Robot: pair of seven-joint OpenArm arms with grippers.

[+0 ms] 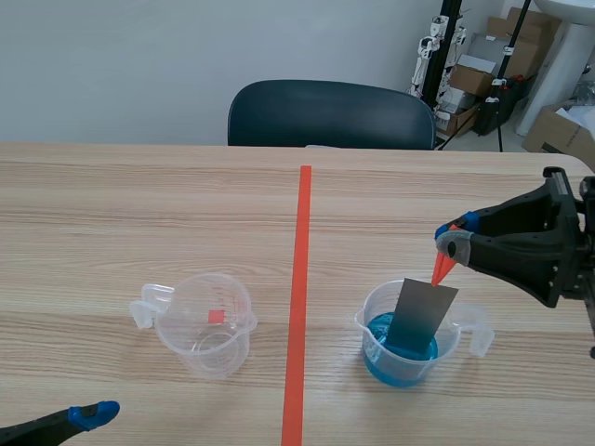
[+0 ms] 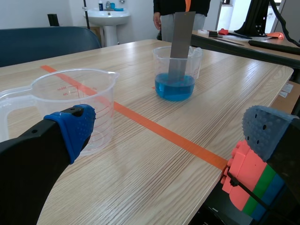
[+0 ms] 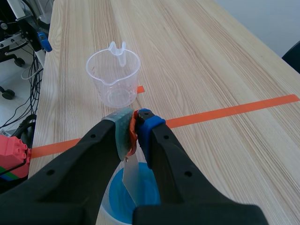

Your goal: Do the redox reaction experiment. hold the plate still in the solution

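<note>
Soft, even room light is washing over the table [image 1: 139,204] in the scene view, so everything's looking bright and flat. The empty beaker [image 1: 204,325] is only throwing a faint shadow toward the lower edge, and the blue solution [image 1: 400,358] is glowing through its cup. In the left wrist view the wood is picking up a pale sheen toward the upper right, and the metal plate [image 2: 182,37] is reading as dull grey.

Right jaws clamped, left jaws apart (low)

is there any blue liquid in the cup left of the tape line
No, that measuring cup is clear and empty; the blue solution is in the other cup.
</note>
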